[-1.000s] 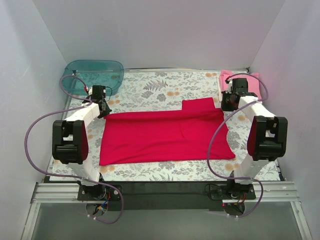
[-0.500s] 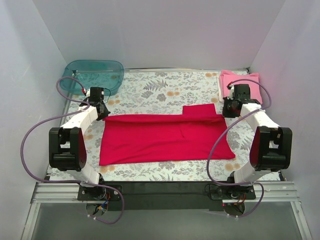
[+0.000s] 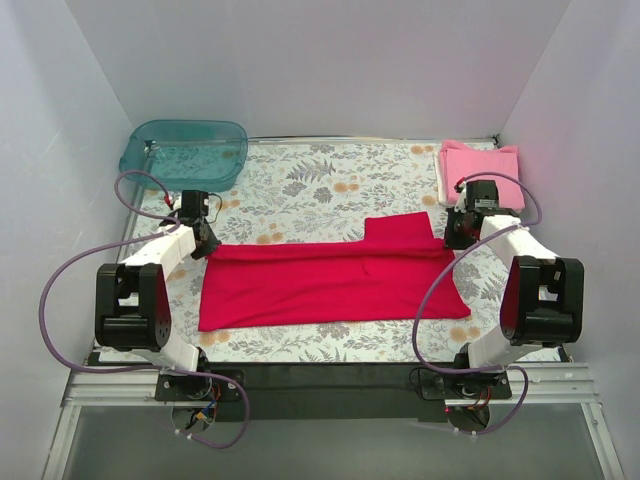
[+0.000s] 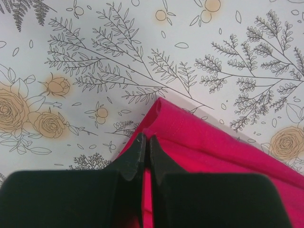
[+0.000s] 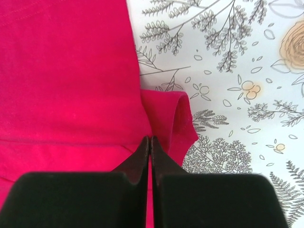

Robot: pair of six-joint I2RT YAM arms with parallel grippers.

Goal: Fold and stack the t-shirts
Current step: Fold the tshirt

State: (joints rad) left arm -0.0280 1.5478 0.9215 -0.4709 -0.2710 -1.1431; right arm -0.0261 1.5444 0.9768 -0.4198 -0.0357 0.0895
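The crimson red t-shirt (image 3: 330, 285) lies spread across the middle of the floral table, its far edge doubled over toward the front. My left gripper (image 3: 207, 243) is shut on the shirt's far left corner (image 4: 164, 111), with red cloth pinched between the black fingers (image 4: 135, 154). At the far right corner, my right gripper (image 3: 452, 240) is shut on a raised fold of the shirt (image 5: 171, 118). The light pink t-shirt (image 3: 478, 165) sits folded at the back right, behind the right gripper.
A teal translucent tub (image 3: 185, 150) stands at the back left corner. White walls close in the table on three sides. The floral tablecloth (image 3: 320, 185) shows between the red shirt and the back wall.
Both grippers have moved toward the near edge, dragging the red shirt's far edge with them. The shirt now looks shorter front to back.
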